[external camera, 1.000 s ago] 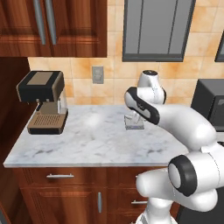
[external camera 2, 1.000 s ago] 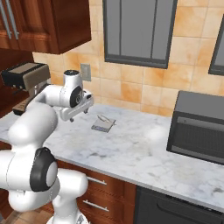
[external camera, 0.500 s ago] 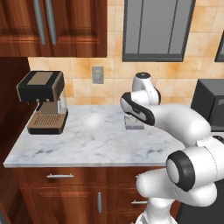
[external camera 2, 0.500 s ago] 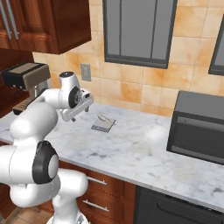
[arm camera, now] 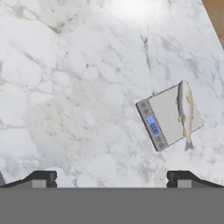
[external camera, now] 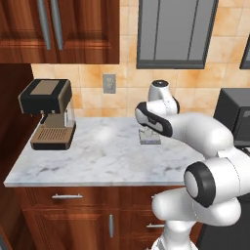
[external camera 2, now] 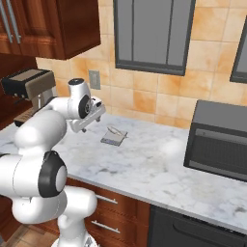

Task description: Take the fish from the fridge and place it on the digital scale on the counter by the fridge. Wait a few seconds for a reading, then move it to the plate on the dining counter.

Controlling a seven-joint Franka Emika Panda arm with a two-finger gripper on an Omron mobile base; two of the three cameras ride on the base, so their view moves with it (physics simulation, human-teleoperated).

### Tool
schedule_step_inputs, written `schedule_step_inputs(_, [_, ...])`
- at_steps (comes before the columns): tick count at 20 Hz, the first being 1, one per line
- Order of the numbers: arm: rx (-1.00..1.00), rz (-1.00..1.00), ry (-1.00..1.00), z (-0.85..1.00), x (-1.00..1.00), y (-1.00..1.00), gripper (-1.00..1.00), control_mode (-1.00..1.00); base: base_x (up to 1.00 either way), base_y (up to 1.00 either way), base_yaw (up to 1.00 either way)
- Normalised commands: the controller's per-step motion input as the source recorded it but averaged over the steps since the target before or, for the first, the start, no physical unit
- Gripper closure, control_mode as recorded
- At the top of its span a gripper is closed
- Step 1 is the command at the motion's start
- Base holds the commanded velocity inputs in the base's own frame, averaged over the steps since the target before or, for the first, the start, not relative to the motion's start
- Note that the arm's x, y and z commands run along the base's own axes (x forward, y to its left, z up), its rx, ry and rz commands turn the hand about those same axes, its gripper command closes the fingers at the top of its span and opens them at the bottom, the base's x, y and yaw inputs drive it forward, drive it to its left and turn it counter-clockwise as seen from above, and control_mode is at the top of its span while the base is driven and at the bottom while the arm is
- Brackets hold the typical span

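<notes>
The small tan-and-silvery fish [arm camera: 185,111] lies along the far edge of the flat grey digital scale [arm camera: 164,117], whose little blue display is lit. The scale [external camera 2: 114,137] rests on the marble counter [external camera 2: 159,169] with the fish [external camera 2: 115,130] on top. In the left base view the scale [external camera: 150,138] sits just behind my forearm. My gripper [arm camera: 111,178] hangs above the counter, off to one side of the scale, jaws wide open and holding nothing. From the right base view the hand [external camera 2: 92,115] hovers left of the scale, apart from it.
A black-and-brown coffee machine [external camera: 49,114] stands at the counter's left end. A dark microwave [external camera 2: 222,140] sits on the right. Dark wood cabinets [external camera: 58,29] hang above, and a wall outlet [external camera: 109,83] is on the tiled backsplash.
The arm has shifted only slightly, with the wrist turning a little. The fish and scale have stayed put, and the jaws remain open.
</notes>
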Motion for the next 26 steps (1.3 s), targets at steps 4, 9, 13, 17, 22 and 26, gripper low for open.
schedule_step_inputs(4, [0.00, 0.00, 0.00, 0.00, 0.02, -0.08, -1.00, -1.00, 0.00, 0.00, 0.00])
schedule_step_inputs(9, [0.00, 0.00, 0.00, 0.00, 0.00, -0.02, -1.00, -1.00, 0.00, 0.00, 0.00])
schedule_step_inputs(13, [0.00, 0.00, 0.00, 0.00, 0.00, 0.00, -1.00, -1.00, 0.00, 0.00, 0.00])
schedule_step_inputs(17, [0.00, 0.00, 0.00, 0.00, 0.00, 0.00, -1.00, -1.00, 0.00, 0.00, 0.00])
schedule_step_inputs(22, [0.00, 0.00, 0.00, 0.00, 0.00, -0.01, -1.00, -1.00, 0.00, 0.00, 0.00])
schedule_step_inputs(26, [0.00, 0.00, 0.00, 0.00, 0.00, 0.00, -1.00, -1.00, 0.00, 0.00, 0.00])
